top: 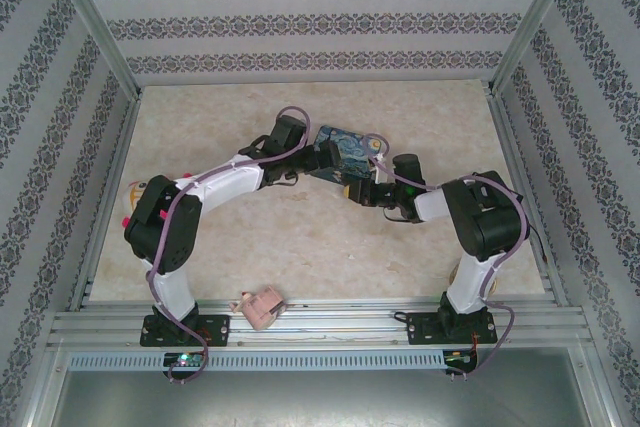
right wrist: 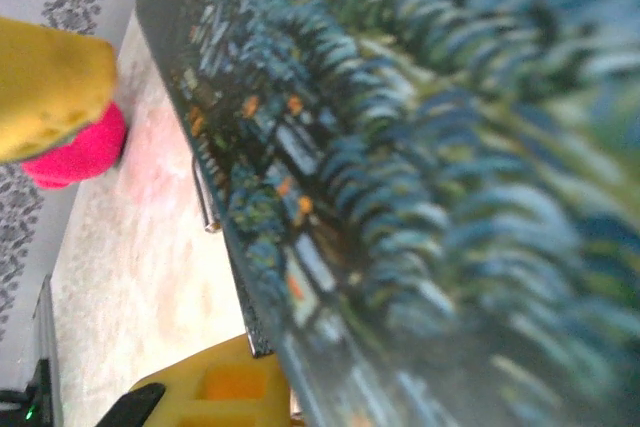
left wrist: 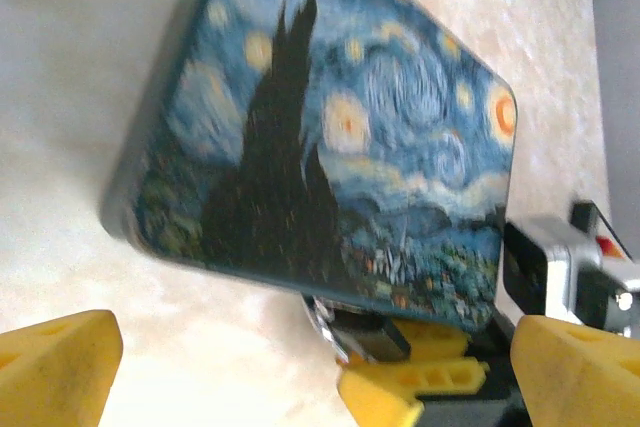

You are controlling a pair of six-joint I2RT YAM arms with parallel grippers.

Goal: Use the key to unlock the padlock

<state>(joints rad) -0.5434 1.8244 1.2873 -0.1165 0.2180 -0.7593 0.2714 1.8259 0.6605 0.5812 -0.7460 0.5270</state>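
Note:
The padlock (left wrist: pixel 372 335), a tiny dark block with a thin silvery shackle (right wrist: pixel 205 197), sits at the near edge of the blue painted tin (top: pixel 345 150). My right gripper (left wrist: pixel 390 365) is shut on the padlock, which lies between its yellow fingers (right wrist: pixel 200 392). My left gripper (left wrist: pixel 315 362) faces the tin's lid, jaws wide open with nothing between them, its fingertips (left wrist: pixel 55 367) on either side of the padlock. In the top view the left gripper (top: pixel 323 159) is at the tin's left edge and the right gripper (top: pixel 360 191) at its near edge. The key is out of view.
A pink and beige object (top: pixel 260 307) lies at the near edge between the arm bases. A small yellowish thing (top: pixel 136 191) lies by the left rail. Metal rails (top: pixel 300 322) and patterned walls enclose the marbled table (top: pixel 300 257).

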